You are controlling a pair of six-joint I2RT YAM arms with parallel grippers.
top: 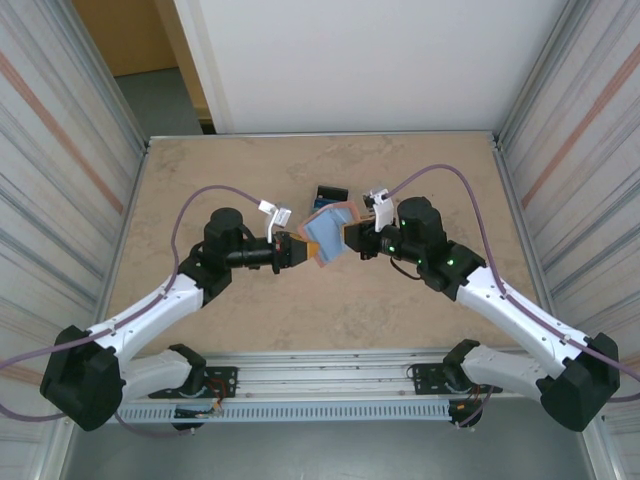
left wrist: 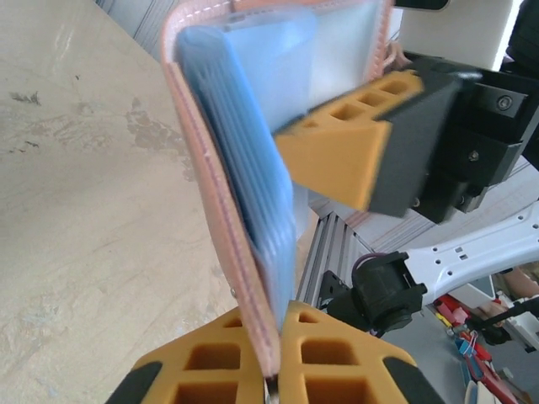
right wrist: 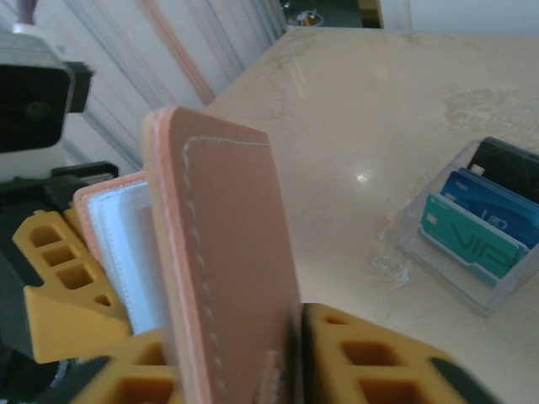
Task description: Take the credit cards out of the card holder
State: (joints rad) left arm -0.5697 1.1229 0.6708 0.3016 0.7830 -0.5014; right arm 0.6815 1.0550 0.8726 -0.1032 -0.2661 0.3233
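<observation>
Left wrist: grips card holder (left wrist: 221, 194) by stitched edge, raised above table (left wrist: 76, 210), left gripper (left wrist: 271, 374) closed on it. Cannot tell if right gripper (right wrist: 244, 362) clamps other flap. Light, floppy; pinch leather rim.

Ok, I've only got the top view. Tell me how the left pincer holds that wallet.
Observer: The left pincer is shut on one edge of the wallet, clamped between its fingers.
Operator: Now check the right one.
Observer: The salmon flap sits between the right pincer's fingers; I can't tell whether they pinch it.
Operator: Say what's past the wallet.
Observer: A clear stand holding three cards: teal in front, then blue, then black.
</observation>
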